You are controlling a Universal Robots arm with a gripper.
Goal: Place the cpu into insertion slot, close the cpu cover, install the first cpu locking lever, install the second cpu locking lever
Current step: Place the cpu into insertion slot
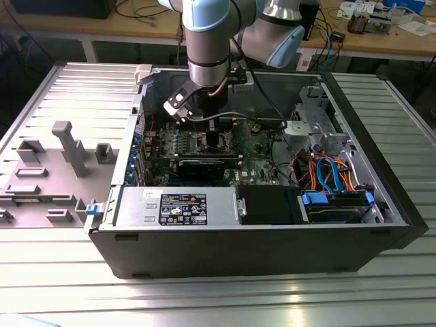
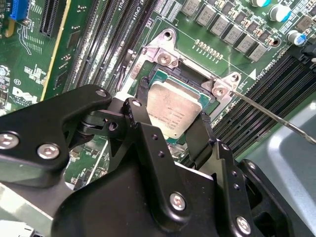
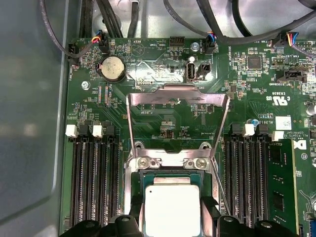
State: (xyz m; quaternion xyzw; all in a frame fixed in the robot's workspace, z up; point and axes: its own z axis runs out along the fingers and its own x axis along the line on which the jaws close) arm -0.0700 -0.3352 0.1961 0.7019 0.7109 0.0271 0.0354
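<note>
Silvery cpu (image 3: 173, 210) level at socket (image 3: 170, 175) (top up), cpu cover (image 3: 177, 96) raised open

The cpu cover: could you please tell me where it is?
In the first wrist view the cpu cover stands swung open over the green board, hinged next to the cpu.

Open computer case (image 1: 272, 252) lies on its side on slatted metal table (image 1: 204, 300). Along the case's near wall: power supply (image 1: 177, 206) with label, then blue drive caddy (image 1: 317, 199) toward the exterior view's right corner. Orange and blue cables (image 1: 327, 170) bunch behind the caddy. Long black card (image 1: 204, 165) stands mid-board. Grey moulded fixture (image 1: 71, 146) sits at the table's edge, exterior view's left. On the green motherboard (image 3: 247, 89): coin cell (image 3: 112, 67) and memory slots (image 3: 94, 182) with white latches (image 3: 70, 130).
</note>
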